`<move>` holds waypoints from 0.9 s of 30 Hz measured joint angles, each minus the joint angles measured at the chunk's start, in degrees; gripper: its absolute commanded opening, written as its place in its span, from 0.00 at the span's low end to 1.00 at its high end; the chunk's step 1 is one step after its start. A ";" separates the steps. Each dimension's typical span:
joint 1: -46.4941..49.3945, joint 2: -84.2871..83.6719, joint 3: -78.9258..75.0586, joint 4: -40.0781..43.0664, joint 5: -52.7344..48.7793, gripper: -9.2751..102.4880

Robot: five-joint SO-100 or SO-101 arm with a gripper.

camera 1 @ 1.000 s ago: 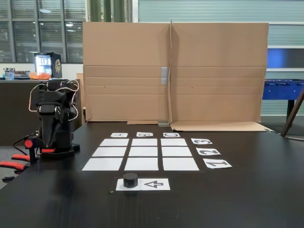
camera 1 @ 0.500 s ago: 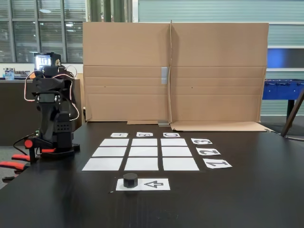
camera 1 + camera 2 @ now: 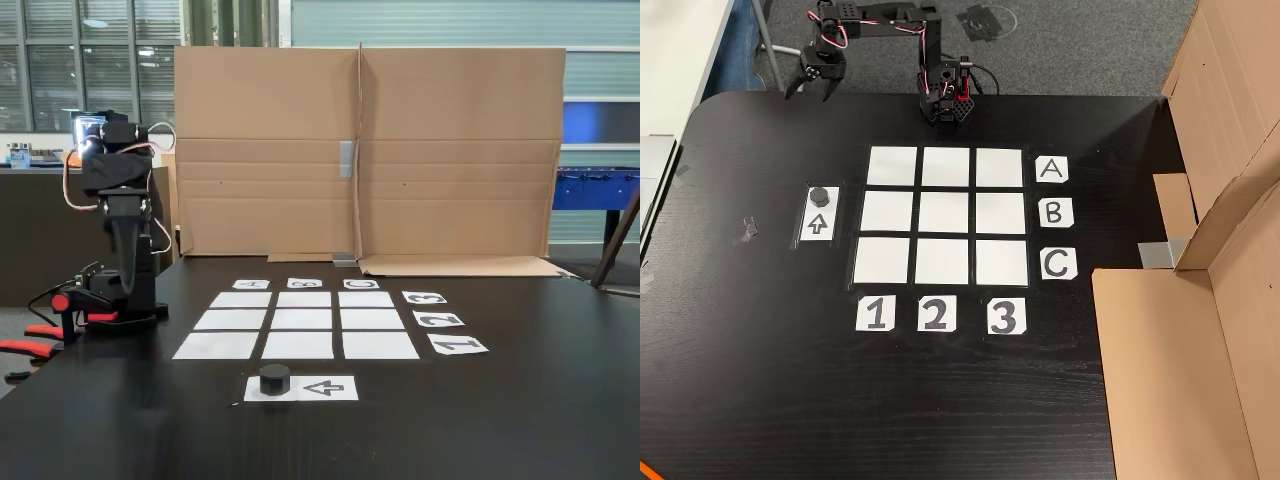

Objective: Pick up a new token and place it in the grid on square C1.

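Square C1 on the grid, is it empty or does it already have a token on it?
Empty. Square C1 is bare white paper; the token sits off the grid on the arrow sheet.

A dark table [image 3: 520, 400] stretches toward me, and on it lies the grid [image 3: 303, 325], nine white paper cells in three rows, all of them bare. Small labels [image 3: 305, 283] sit along its far edge, and the numbers 3, 2, 1 [image 3: 440, 319] run down its right side. Square C1 [image 3: 380, 345] is the near right cell, next to the 1. Just in front of the grid, the token [image 3: 274, 379] stands on the left end of a white arrow sheet [image 3: 325, 388]. The arm [image 3: 122, 240] rises at the far left, folded over at the top. A big cardboard screen [image 3: 370, 150] stands behind
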 measured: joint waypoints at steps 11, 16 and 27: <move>-4.75 -17.40 -15.38 4.48 0.00 0.43; -7.91 -24.43 -21.62 5.80 0.00 0.44; -14.77 -35.86 -34.80 11.69 0.00 0.50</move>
